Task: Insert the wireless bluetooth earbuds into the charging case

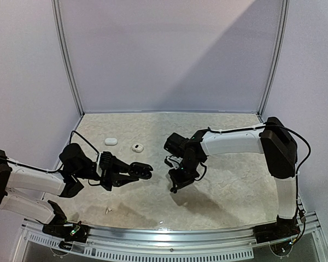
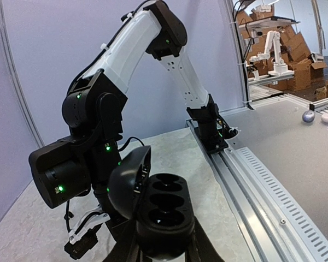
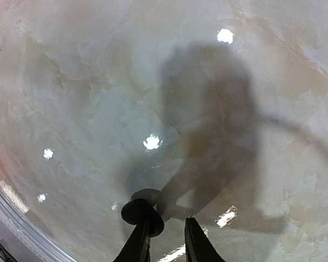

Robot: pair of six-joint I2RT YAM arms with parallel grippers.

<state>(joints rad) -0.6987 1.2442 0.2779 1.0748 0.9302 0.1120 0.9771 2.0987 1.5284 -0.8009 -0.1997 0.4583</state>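
The black charging case [image 2: 165, 214] is in the air, clenched at its near end by the left gripper [image 2: 164, 250], with its lid [image 2: 128, 184] swung open to one side. The wells that show in the left wrist view look empty. The case's long axis runs along the left gripper's reach, so from above it points rightward toward the other arm.

The right gripper [image 3: 167, 219] hangs over the table [image 3: 87, 98] with its fingers nearly together and a black earbud [image 3: 142, 210] at their tips. The bud sits against one finger [image 3: 138, 240], and its contact with the other is not plain, and it rests on the table, so I judge it not yet gripped.

The coming insertion turns on one relation. In the top view the open case [image 1: 140, 171] lies just to the left of the right gripper [image 1: 176, 183], with only a short gap between them. The fingers point down at the table, not at the wells. The right arm is the one about to pick up the bud, so the insertion probably needs a short shift left to get above a well, then a descent in line with it.
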